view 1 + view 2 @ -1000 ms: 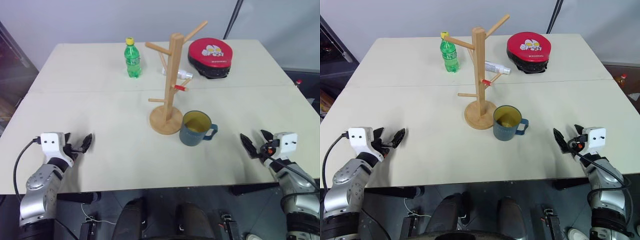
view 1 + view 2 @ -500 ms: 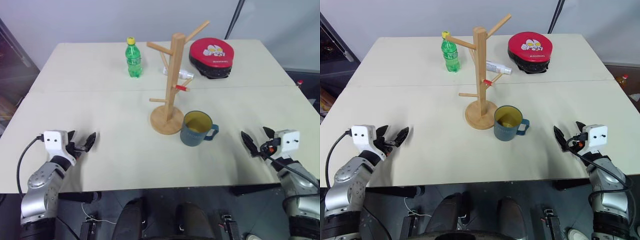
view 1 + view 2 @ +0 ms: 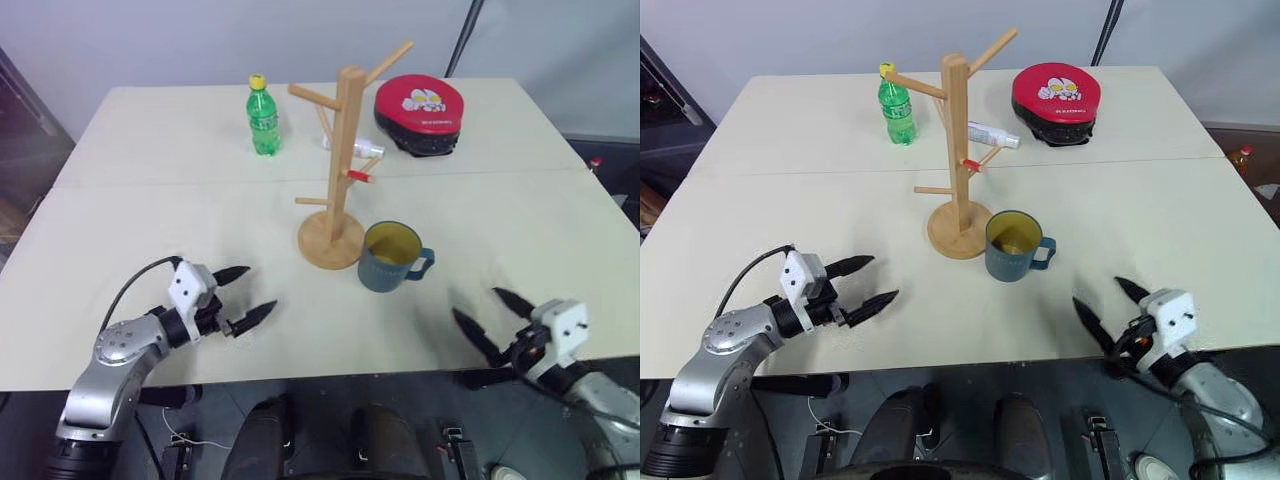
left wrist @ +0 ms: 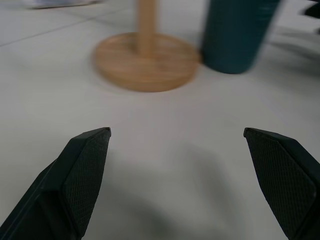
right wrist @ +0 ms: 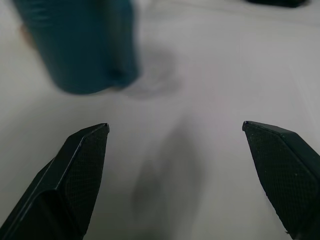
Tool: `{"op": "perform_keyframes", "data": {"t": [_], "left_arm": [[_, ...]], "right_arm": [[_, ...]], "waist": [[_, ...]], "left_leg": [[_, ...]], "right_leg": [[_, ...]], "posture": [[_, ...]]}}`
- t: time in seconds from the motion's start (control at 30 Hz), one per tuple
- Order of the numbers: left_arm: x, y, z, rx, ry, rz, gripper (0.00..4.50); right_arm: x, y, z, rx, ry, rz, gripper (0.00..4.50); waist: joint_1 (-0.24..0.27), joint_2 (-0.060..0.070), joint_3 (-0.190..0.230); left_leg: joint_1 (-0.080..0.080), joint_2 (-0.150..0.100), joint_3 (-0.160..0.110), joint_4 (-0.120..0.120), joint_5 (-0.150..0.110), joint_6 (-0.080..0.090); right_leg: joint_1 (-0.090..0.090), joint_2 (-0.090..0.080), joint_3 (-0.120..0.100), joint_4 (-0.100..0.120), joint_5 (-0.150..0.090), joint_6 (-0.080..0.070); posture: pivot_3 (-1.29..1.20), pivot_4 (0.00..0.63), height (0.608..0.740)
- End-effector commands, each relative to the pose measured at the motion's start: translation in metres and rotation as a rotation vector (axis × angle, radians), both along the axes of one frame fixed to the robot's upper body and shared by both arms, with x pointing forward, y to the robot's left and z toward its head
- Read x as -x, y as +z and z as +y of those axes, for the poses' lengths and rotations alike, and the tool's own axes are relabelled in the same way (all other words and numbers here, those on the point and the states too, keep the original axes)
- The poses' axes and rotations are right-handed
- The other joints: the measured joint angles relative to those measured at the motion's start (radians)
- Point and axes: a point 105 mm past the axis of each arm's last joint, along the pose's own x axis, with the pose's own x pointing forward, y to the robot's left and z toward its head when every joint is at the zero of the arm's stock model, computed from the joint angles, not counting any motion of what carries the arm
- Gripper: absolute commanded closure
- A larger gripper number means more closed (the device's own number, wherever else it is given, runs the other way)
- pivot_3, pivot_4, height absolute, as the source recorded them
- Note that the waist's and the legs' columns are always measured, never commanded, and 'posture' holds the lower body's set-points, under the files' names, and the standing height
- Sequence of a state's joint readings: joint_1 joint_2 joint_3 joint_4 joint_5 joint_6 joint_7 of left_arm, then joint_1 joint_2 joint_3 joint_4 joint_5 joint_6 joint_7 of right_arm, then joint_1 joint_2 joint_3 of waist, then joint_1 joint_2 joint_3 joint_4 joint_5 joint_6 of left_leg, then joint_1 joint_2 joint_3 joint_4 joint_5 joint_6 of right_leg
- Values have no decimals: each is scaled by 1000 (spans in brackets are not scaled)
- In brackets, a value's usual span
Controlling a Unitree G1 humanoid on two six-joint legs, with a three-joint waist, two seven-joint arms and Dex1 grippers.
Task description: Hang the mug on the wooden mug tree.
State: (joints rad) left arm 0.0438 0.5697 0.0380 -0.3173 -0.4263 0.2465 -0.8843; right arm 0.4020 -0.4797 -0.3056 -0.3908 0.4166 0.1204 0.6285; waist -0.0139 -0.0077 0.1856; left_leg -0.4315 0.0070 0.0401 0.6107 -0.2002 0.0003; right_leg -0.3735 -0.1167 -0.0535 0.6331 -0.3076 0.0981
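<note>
I see the mug [image 3: 391, 257] upright on the tabletop [image 3: 150, 230], just beside the wooden mug tree [image 3: 338, 160] at its 4 o'clock, handle toward 3 o'clock. My right gripper [image 3: 487, 318], jaws spread wide and empty, has the mug at its 11 o'clock and looks nearer. My left gripper [image 3: 245, 296], also open, has it at 2 o'clock. The mug is dark teal, yellow inside.

The pale table [image 3: 140, 230] carries the wooden mug tree [image 3: 338, 170], mug [image 3: 390, 257], green bottle [image 3: 263, 117], red case [image 3: 420, 112].
</note>
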Motion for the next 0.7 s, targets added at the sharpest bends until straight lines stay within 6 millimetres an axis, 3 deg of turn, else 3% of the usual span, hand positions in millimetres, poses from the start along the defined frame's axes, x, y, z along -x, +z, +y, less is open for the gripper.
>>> {"op": "perform_keyframes", "data": {"t": [0.03, 0.23, 0.7], "left_arm": [[16, 17, -26, 10, -164, -60, 0], [28, 31, -43, 27, -268, -87, 0], [32, 34, -50, 27, -282, -97, 0]], "right_arm": [[-10, 11, 22, 5, 10, -91, 58], [-31, 2, 32, 10, -67, -130, 58], [-55, 1, 16, 2, -154, -178, 58]], "waist": [[0, 1, 0], [4, 3, -1], [4, 3, -1]], "left_leg": [[0, 0, 0, 0, 0, 0], [-3, 0, 1, -1, 0, 0], [-7, 0, 2, 3, 2, 4]], "right_leg": [[0, 0, 0, -2, 0, 0], [-3, 0, -1, -3, 0, -1], [-2, 3, -2, 0, 3, 4]], "posture": [[0, 150, 740], [0, 150, 740], [0, 150, 740]]}}
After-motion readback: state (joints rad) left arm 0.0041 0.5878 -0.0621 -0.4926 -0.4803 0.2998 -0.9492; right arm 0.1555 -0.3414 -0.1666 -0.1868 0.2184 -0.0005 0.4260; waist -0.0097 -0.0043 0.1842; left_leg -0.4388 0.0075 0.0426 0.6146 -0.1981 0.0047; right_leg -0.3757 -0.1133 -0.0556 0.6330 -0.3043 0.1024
